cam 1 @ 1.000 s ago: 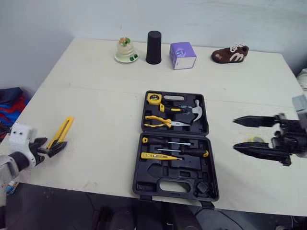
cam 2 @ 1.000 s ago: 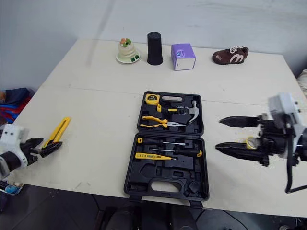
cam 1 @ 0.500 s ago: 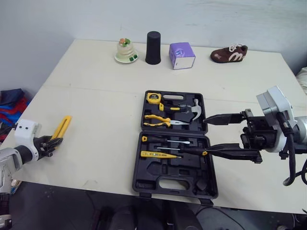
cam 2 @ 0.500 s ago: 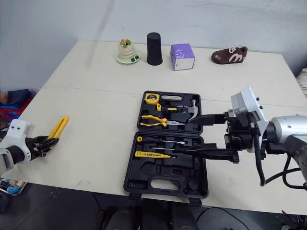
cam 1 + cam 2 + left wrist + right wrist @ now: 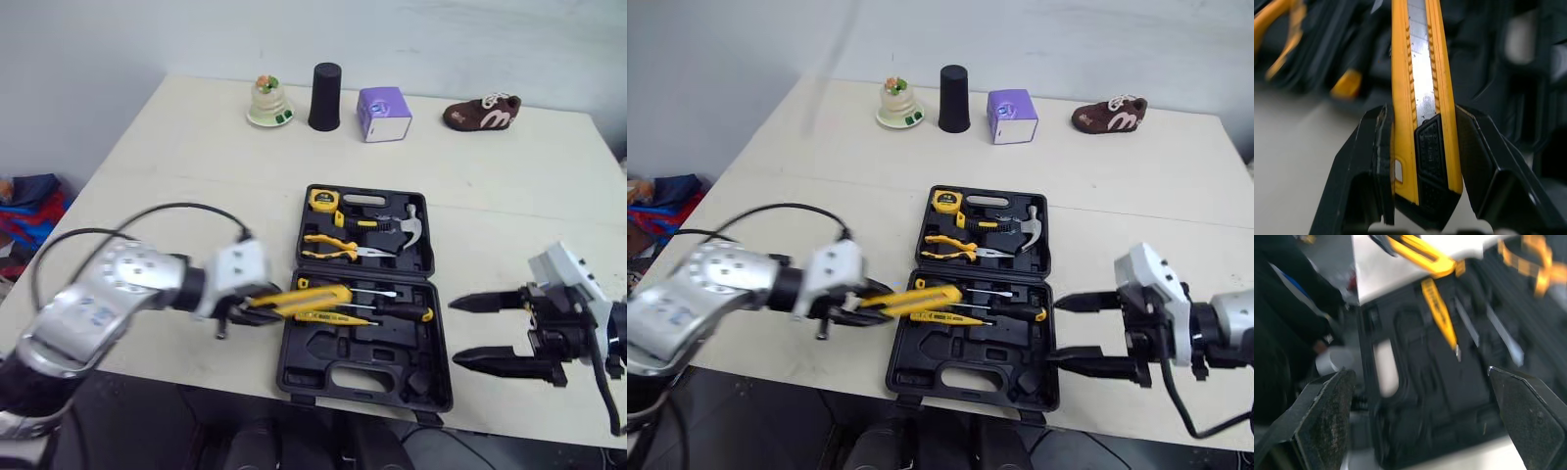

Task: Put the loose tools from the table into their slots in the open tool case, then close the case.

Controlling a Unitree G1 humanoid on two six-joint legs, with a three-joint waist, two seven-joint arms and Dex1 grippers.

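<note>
The black tool case [image 5: 436, 390] lies open at the table's middle. Its far half holds a tape measure [image 5: 319, 200], pliers [image 5: 338, 250] and a hammer [image 5: 407, 223]; its near half holds screwdrivers [image 5: 392, 308] and a yellow tester. My left gripper [image 5: 240, 305] is shut on a yellow utility knife [image 5: 299, 297], whose far end reaches over the left edge of the case's near half. The left wrist view shows the knife [image 5: 1422, 73] clamped between both fingers [image 5: 1366, 161]. My right gripper [image 5: 454, 333] stands open and empty just right of the case, level with its near half.
Along the table's far edge stand a small ornament [image 5: 266, 101], a black cylinder [image 5: 325, 96], a purple box [image 5: 384, 101] and a brown shoe [image 5: 481, 111]. A colourful bag [image 5: 29, 211] lies on the floor to the left.
My left gripper closed on the knife near the table's left edge and carried it right to the case. The right gripper reached over the case, then drew back to its right.
</note>
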